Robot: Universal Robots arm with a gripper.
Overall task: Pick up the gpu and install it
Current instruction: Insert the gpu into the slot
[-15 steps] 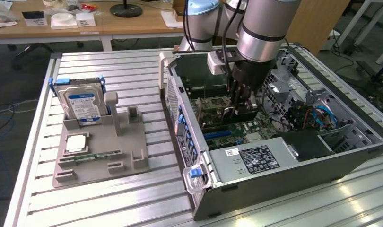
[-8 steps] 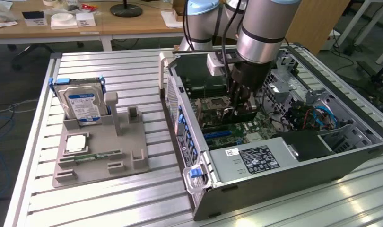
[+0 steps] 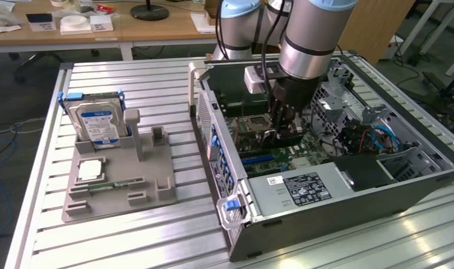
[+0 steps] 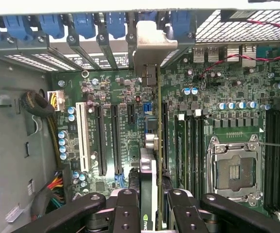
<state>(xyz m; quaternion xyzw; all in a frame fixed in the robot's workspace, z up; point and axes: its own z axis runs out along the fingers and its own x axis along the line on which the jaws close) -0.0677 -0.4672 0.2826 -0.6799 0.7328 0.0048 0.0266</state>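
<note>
The gpu [image 4: 150,145] shows edge-on in the wrist view as a thin dark card. Its silvery bracket [image 4: 152,46] is against the case's rear slot openings. My gripper [image 4: 152,211] is shut on it, one black finger [image 4: 128,208] on each side. The card stands upright over the green motherboard [image 4: 125,97], along the long black slot [image 4: 165,136] beside the CPU socket [image 4: 235,170]. I cannot tell whether its edge is seated in the slot. In the exterior view my gripper [image 3: 287,133] reaches down into the open computer case [image 3: 347,224], and the arm hides most of the card.
Other expansion slots [image 4: 101,141], memory slots [image 4: 278,155] and cable bundles [image 4: 45,104] surround the card. The power supply [image 3: 302,190] fills the case's near end. On the exterior view's left, a grey fixture [image 3: 160,190] holds a hard drive [image 3: 98,123] and a memory stick [image 3: 107,185].
</note>
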